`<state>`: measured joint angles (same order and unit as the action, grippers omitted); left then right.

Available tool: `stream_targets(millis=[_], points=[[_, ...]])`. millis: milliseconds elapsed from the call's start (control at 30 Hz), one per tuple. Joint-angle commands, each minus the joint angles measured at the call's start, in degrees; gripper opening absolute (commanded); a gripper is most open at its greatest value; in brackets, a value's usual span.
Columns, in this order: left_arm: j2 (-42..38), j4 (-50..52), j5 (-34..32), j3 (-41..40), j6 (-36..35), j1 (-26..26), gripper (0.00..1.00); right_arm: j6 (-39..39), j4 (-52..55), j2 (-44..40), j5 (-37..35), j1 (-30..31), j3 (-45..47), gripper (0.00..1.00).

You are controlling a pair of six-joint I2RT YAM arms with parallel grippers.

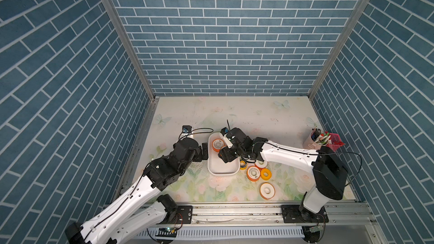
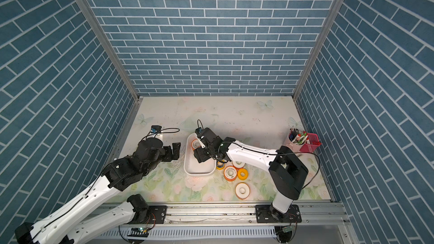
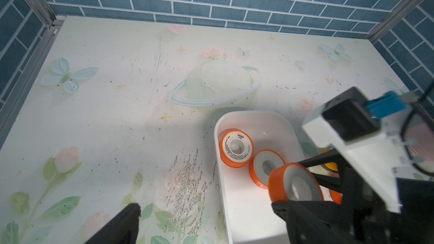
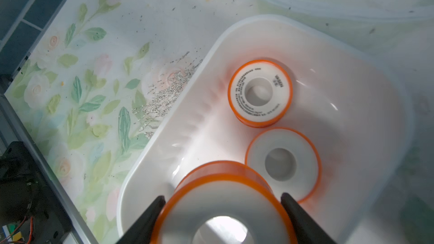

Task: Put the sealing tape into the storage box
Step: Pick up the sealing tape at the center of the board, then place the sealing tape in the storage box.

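Your right gripper (image 4: pixel 223 198) has its jaws part-open and clamped across an orange sealing tape roll (image 3: pixel 293 184), which it holds over the white storage box (image 1: pixel 222 173). Two rolls lie flat inside the box: a printed roll (image 4: pixel 260 92) and a plain-faced roll (image 4: pixel 283 164), the second just beside the held one. Your left gripper (image 2: pixel 173 151) stands wide open and empty, just beside the box. Loose rolls (image 1: pixel 253 173) lie on the floral mat (image 1: pixel 211 113) at the box's other side, some of them under the right arm (image 1: pixel 288 154). A pen cup (image 1: pixel 312 143) and a pink mesh basket (image 1: pixel 335 140) stand side by side.
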<state>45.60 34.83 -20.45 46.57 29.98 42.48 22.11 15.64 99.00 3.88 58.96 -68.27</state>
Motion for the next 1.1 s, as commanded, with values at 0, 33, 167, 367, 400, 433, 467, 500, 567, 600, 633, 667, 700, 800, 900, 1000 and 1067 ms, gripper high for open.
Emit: stream_targets(millis=[0, 33, 167, 367, 400, 433, 467, 500, 567, 600, 633, 667, 700, 800, 900, 1000, 1067], points=[[-0.31, -0.46, -0.73, -0.86, -0.03, -0.47, 1.0, -0.97, -1.55, 3.75, 2.94, 0.8, -2.64, 0.57], [-0.27, -0.46, -0.74, -0.86, -0.01, -0.47, 1.0, -1.25, -2.31, 4.52, 3.8, 0.96, -2.73, 0.57], [0.0, -0.38, -0.86, -0.86, -0.04, -0.55, 1.0, -1.63, -4.28, 6.41, 5.34, 0.9, -2.53, 0.58], [0.24, -0.46, -0.69, -0.88, -0.01, -0.55, 1.0, -1.54, -4.39, 7.69, 5.44, 1.2, -2.05, 0.6], [0.31, -0.46, -0.74, -0.87, -0.01, -0.56, 1.0, -1.54, -4.48, 7.82, 5.44, 1.31, -1.92, 0.61], [0.49, -0.39, -0.83, -0.86, 0.02, -0.56, 1.0, -1.54, -4.54, 7.92, 5.27, 1.35, -1.86, 0.62], [0.54, -0.38, -0.89, -0.86, 0.08, -0.51, 1.0, -1.6, -4.72, 8.04, 5.05, 1.41, -1.77, 0.64], [0.7, -0.37, -0.74, -0.86, -0.03, -0.55, 1.0, -1.71, -4.91, 8.15, 4.94, 1.42, -1.61, 0.67], [0.89, -0.38, -0.65, -0.78, -0.08, -0.57, 1.0, -1.64, -4.84, 8.43, 4.16, 1.49, -1.77, 0.71], [1.08, -0.37, -0.66, -0.78, -0.01, -0.62, 1.0, -1.7, -4.83, 8.49, 3.88, 1.51, -1.86, 0.72], [1.05, -0.38, -0.69, -0.78, -0.01, -0.64, 1.0, -1.76, -4.89, 8.47, 3.77, 1.51, -1.82, 0.73], [1.08, -0.38, -0.56, -0.78, -0.03, -0.64, 1.0, -1.81, -5.08, 8.49, 3.64, 1.51, -1.85, 0.75], [0.99, -0.33, -0.56, -0.78, -0.02, -0.64, 1.0, -1.81, -5.09, 8.57, 3.43, 1.51, -1.95, 0.77], [1.05, -0.38, -0.47, -0.71, -0.01, -0.64, 1.0, -1.89, -4.99, 8.92, 3.46, 1.64, -2.34, 0.79], [1.06, -0.38, -0.27, -0.69, -0.11, -0.64, 1.0, -2.07, -5.09, 8.93, 3.35, 1.6, -2.64, 0.8], [1.2, -0.38, -0.21, -0.69, -0.14, -0.64, 1.0, -2.11, -5.01, 8.84, 3.12, 1.6, -2.78, 0.8], [1.06, -0.38, -0.32, -0.73, -0.12, -0.64, 1.0, -2.26, -5.18, 8.04, 2.91, 1.66, -2.66, 0.79]])
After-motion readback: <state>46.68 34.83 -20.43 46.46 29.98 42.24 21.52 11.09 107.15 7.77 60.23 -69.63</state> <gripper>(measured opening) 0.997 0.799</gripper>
